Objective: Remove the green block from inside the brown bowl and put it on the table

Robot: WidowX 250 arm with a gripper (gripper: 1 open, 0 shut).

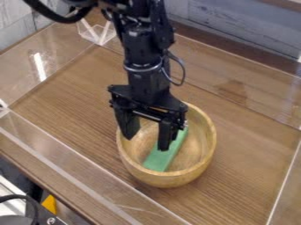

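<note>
Flat green block (164, 155) lying slantwise inside round light brown wooden bowl (173, 178)

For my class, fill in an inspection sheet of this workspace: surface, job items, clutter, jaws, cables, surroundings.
Surface: brown wood-grain tabletop, grain lines visible.
Job items: round light-brown wooden bowl upright on it; flat elongated bright green block inside, lying on the bowl's floor, its upper end partly covered.
Clutter: yellow item at the lower left edge, too cropped to identify.
Jaws: black robot gripper over the bowl, jaws spread apart, nothing held.
Cables: thin black cable looping beside the arm.
Surroundings: clear acrylic walls edging the table; dark round equipment, lower left corner, partly visible.
</note>
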